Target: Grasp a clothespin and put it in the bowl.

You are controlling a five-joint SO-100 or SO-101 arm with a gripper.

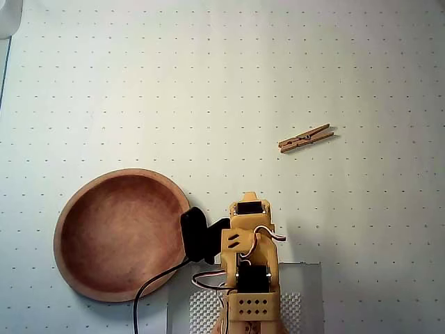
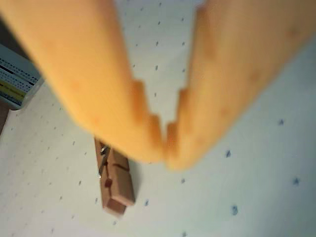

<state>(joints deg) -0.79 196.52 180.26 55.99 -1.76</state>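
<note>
Two blurred orange fingers [image 2: 98, 94] fill most of our wrist view, so close to the lens that their edges smear. They come together at the tips, and we place the gripper [image 2: 165, 143] there: the toothed ends meet or nearly meet, with nothing between them, so we read it as clenched on nothing. Just past the tips, low and left in that view, we see the clothespin [image 2: 116, 180] lying flat on the dotted mat [image 2: 247, 187], its wooden prongs pointing toward the near edge and its metal coil showing at the far end, partly behind the left finger. At the left edge of the wrist view a pale object with coloured stripes [image 2: 17, 81] sits on the mat; we cannot tell what it is.

From overhead we see the arm [image 1: 250, 271] folded at the near edge of the table, its orange links and black servos stacked over a grey base plate [image 1: 306, 292], with a black cable [image 1: 156, 282] trailing to the left. We cannot make out the fingertips in this view. The clothespin [image 1: 306, 138] rests on the mat far and to the right of the arm, tilted slightly, well apart from the bowl [image 1: 122, 233]. That bowl sits at the near left, just beside the arm, and holds nothing.
</note>
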